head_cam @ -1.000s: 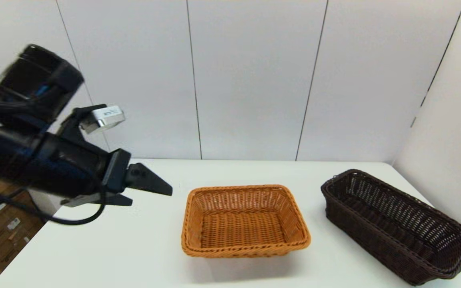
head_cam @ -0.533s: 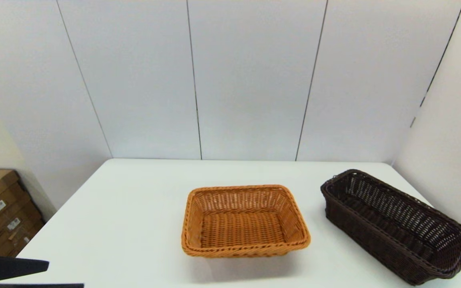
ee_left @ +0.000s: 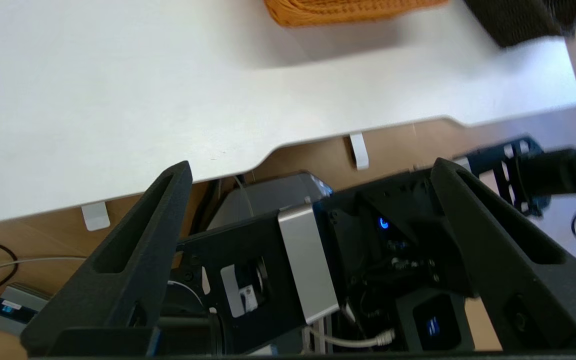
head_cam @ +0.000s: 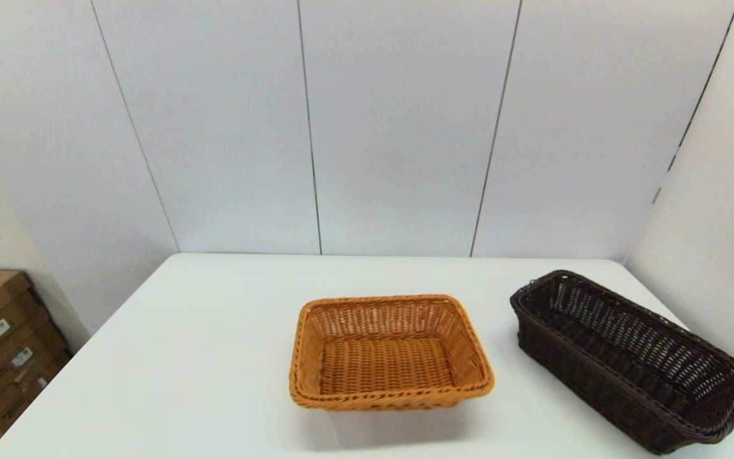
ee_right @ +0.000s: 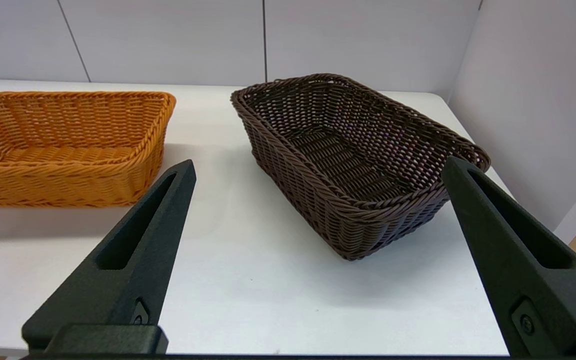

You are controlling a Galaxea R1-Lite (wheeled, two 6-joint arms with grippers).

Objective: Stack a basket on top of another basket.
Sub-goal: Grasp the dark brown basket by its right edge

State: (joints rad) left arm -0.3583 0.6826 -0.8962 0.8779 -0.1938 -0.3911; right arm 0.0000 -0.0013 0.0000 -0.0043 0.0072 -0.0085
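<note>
Right gripper [ee_right: 318, 172], jaws spread wide and empty, hangs at the table's [ee_right: 248, 280] near edge facing the dark brown basket [ee_right: 358, 160]. Left gripper [ee_left: 313, 172], also open, is still moving, above table height. Farther left sits the orange-tan basket [ee_right: 63, 145], apart. Best to pinch the dark basket's near rim squarely, one finger inside.

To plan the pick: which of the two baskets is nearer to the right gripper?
The dark brown basket, near the table's right edge, directly before the open right gripper; the orange-tan basket sits off to its side.
</note>
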